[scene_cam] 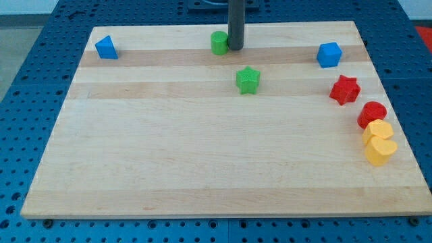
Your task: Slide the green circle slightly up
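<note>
The green circle is a short green cylinder near the top edge of the wooden board, a little left of centre. My tip is the lower end of the dark rod. It stands right beside the green circle on its right side, touching or almost touching it. A green star lies below and to the right of the tip, apart from it.
A blue triangle-like block sits at the top left. A blue cube sits at the top right. Down the right edge are a red star, a red circle, and two yellow blocks touching each other.
</note>
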### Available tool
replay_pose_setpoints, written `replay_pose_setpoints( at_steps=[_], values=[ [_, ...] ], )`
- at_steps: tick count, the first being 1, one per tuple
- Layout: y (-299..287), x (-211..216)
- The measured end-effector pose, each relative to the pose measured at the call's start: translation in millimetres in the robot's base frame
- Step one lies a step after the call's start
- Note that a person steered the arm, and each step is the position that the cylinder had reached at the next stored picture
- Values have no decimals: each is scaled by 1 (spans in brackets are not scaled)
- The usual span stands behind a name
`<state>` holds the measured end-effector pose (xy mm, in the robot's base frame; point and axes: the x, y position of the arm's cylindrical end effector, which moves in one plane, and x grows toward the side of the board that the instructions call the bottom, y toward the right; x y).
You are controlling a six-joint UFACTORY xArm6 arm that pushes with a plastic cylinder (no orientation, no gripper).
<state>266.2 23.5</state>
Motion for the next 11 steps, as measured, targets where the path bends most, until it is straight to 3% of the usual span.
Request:
replay_pose_setpoints(
  at_steps=[3, 5, 9, 11],
  values=[
    [-9, 63],
    [-23, 62],
    [-26, 6],
    [-35, 18]
  ],
)
